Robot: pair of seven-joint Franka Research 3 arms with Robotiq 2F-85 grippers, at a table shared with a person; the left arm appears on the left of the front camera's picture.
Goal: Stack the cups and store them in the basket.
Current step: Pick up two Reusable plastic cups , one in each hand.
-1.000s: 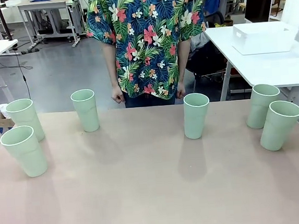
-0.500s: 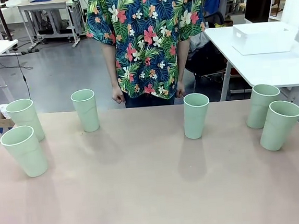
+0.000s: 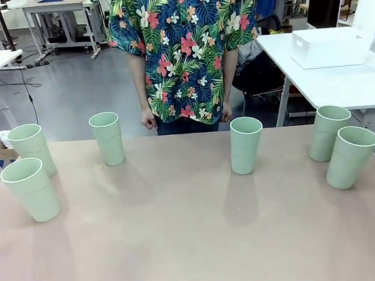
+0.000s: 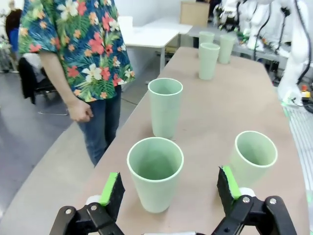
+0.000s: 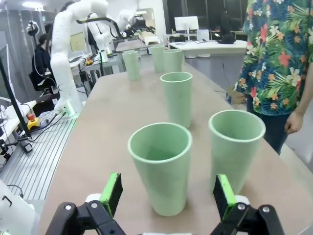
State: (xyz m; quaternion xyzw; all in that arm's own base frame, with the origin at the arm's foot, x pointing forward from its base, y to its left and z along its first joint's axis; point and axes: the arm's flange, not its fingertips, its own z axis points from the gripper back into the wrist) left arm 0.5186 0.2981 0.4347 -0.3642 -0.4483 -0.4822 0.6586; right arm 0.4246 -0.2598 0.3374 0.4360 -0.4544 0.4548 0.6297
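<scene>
Six pale green cups stand upright on the table: two at the left [image 3: 30,149] [image 3: 30,189], one at the back left [image 3: 107,138], one in the middle [image 3: 246,144] and two at the right [image 3: 329,132] [image 3: 350,156]. The white basket [image 3: 330,47] sits on a separate white table at the back right. My left gripper [image 4: 169,186] is open, just short of the nearest left cup [image 4: 155,174], with another cup [image 4: 253,156] beside it. My right gripper [image 5: 167,193] is open, just short of the nearest right cup [image 5: 160,166], with a second cup [image 5: 235,147] beside it.
A person in a flowered shirt [image 3: 183,49] stands at the far edge with both hands down. The basket's table [image 3: 340,84] lies off the work table's back right corner. The near half of the tan table [image 3: 183,246] is bare.
</scene>
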